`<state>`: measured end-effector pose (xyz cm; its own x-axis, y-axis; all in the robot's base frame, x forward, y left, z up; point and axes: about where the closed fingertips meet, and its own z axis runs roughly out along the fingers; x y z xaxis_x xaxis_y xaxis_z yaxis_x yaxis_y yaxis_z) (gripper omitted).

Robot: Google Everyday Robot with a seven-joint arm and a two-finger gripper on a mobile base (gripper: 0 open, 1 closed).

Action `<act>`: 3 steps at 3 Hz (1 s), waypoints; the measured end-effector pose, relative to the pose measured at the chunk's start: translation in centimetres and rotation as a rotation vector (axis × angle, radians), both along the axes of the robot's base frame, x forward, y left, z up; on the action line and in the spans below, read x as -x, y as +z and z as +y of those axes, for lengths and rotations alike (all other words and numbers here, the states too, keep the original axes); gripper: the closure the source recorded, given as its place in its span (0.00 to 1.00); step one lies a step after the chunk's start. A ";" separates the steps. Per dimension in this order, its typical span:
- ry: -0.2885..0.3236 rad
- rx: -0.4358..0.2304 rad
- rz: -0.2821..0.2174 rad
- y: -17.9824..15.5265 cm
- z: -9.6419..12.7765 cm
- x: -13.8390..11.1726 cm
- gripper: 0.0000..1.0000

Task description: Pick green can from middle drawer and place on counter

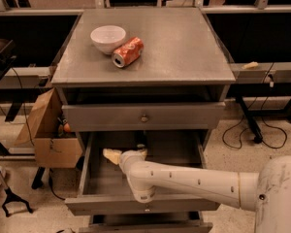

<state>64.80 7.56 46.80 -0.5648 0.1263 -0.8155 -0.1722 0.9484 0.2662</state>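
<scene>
Your gripper (126, 154) sat inside the open middle drawer (94, 178), near its back and left of centre. The pale arm (194, 181) reached in from the lower right, over the drawer's front edge.

Surface: the counter (184, 47) was a flat grey speckled top on the drawer cabinet. Around it you had a light speckled floor (262, 144) and dark benches on both sides and behind.

On the counter, a white bowl (108, 38) stood at the back left. An orange-red can (127, 52) lay on its side just beside the bowl, to its right. The top drawer (184, 116) was closed, with a small round knob (144, 117) at centre.

A cardboard box (48, 135) sat on the floor against the cabinet's left side. Black cables (254, 136) looped on the floor to the right.

The green can (140, 144) showed only as a small dark shape at the back of the middle drawer. It sat in shadow under the top drawer, just behind the gripper's right fingertip, and you couldn't tell if they touched.

The gripper's fingers (111, 155) were spread apart and gripped nothing.
</scene>
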 end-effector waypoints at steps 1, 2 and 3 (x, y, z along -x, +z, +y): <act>-0.003 -0.011 0.005 -0.8 0.2 -0.8 0.00; -0.062 0.030 0.025 -3.4 -0.3 -2.8 0.00; -0.118 0.083 0.019 -4.9 -1.0 -5.1 0.00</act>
